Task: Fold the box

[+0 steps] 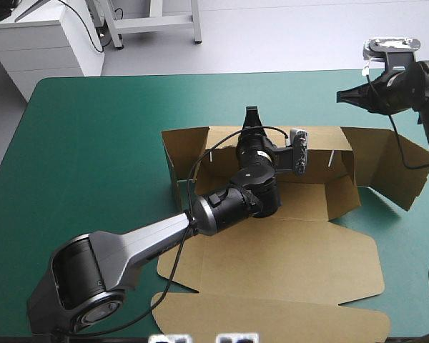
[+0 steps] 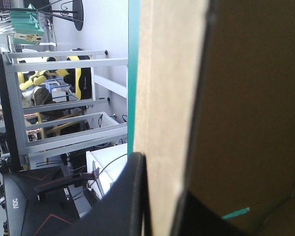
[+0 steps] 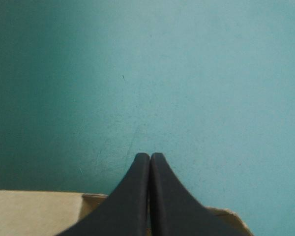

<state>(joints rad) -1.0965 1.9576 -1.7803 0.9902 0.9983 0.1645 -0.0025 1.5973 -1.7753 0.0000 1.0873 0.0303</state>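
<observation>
The brown box (image 1: 286,250) lies mid-table with its back wall (image 1: 222,139) and short side walls raised and its lid flat toward the near edge. My left gripper (image 1: 252,114) reaches over the tray to the top of the back wall. In the left wrist view the gripper (image 2: 160,177) is shut on the board's edge (image 2: 167,98), one black finger on each face. My right gripper (image 1: 341,96) hovers shut beyond the box's far right corner. In its own view the right gripper (image 3: 150,158) points at the teal-green cover, with a strip of board (image 3: 34,211) under it.
The box's right flap (image 1: 393,161) spreads out tilted toward the table's right edge, below the right arm. The teal-green cover (image 1: 93,143) shows left of the box and beyond its back wall. A white cabinet (image 1: 43,43) stands off the far left corner.
</observation>
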